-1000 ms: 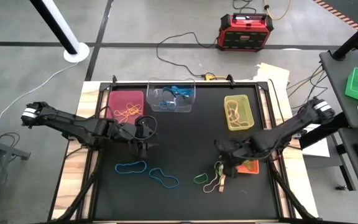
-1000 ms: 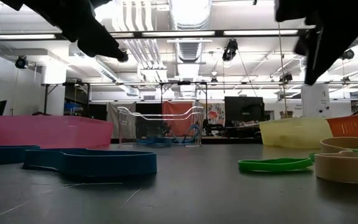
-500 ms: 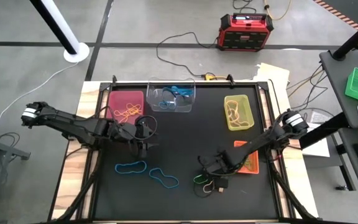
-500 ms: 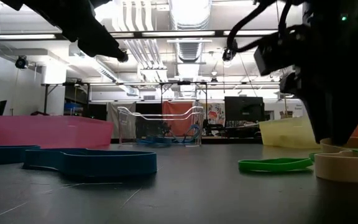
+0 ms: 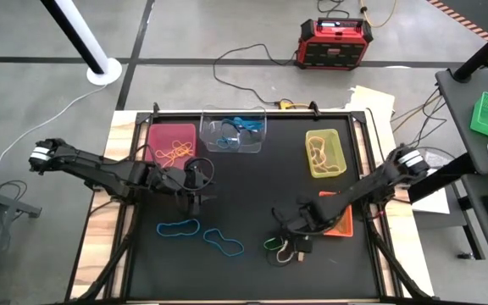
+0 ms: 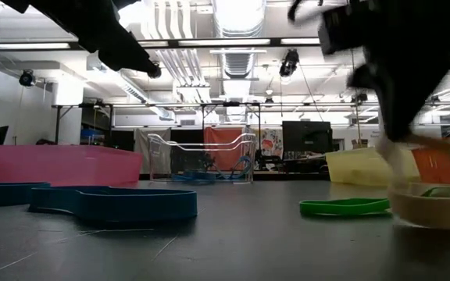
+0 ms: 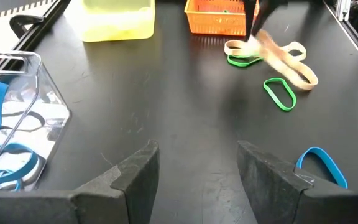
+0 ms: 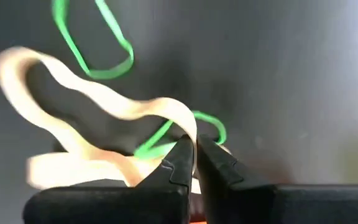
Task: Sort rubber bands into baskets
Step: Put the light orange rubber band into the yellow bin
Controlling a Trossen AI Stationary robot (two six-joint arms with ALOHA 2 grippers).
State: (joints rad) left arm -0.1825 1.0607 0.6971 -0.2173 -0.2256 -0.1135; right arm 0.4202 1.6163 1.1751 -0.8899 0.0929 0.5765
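tan rubber band (image 8: 98,118) pinched, green band (image 8: 95,43) beside

No text, label, brand or number can be read in any view. The red-black power box (image 5: 335,42) shows a small panel, but its marks are too small to read.

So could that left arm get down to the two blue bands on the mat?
Probably yes. The left gripper hangs open just above the blue bands, with bare black mat between them and nothing in the way.
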